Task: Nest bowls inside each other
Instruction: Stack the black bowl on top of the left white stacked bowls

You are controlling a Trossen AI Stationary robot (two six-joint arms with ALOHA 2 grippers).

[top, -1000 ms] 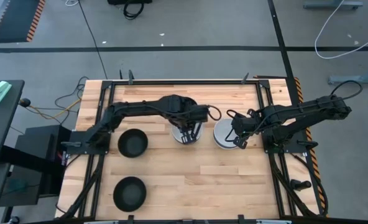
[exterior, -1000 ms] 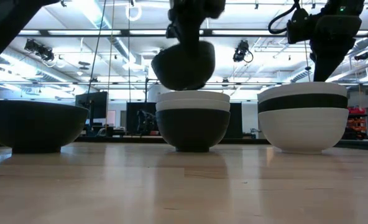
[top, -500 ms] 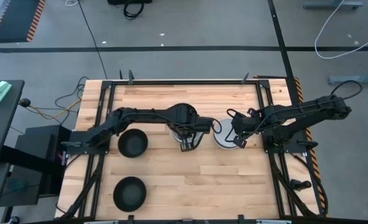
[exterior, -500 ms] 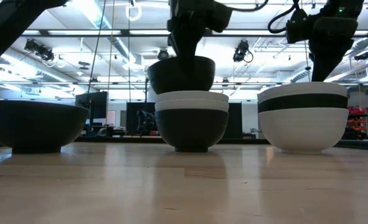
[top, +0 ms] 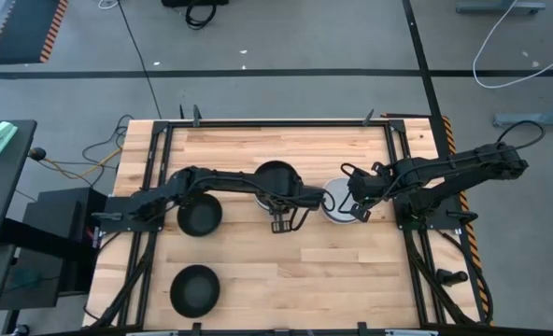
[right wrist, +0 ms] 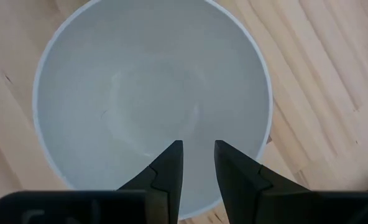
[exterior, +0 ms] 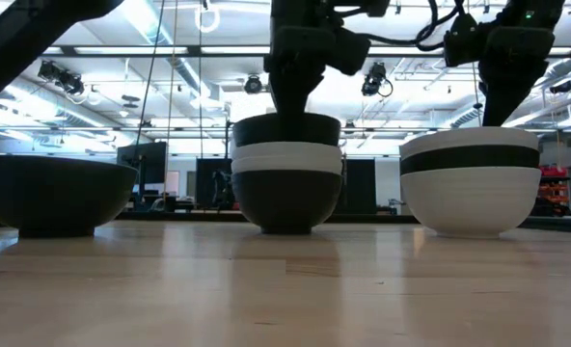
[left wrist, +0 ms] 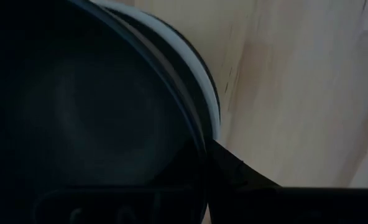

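At the table's middle, a black bowl (exterior: 285,128) sits level in two stacked white bowls (exterior: 285,157), which are nested in another black bowl (exterior: 285,198). My left gripper (exterior: 291,101) comes down onto the top bowl from above and is shut on it. My left arm covers this stack in the high view. To the right stands a second stack (exterior: 471,183) of white, black and white bowls. My right gripper (right wrist: 198,149) hangs open over its top bowl's hollow (right wrist: 153,93), touching nothing. My left gripper holds the top black bowl by its rim (left wrist: 193,134), coming from above with the fingers pointing down. One finger (left wrist: 234,171) lies outside the bowl's wall; the other is lost in the dark inside. The bowl sits level in the white bowl (left wrist: 199,62) below it.
Two single black bowls stand on the table's left half, one (top: 200,216) beside my left arm and one (top: 194,289) near the front edge. Bare wood lies between the stacks and the near edge. A metal frame (top: 276,122) runs round the table.
My left gripper has come down with the black bowl. The bowl hung tilted above the middle stack, then levelled out, and now sits in the upper white bowl. The stack has slid a little toward the table's left.
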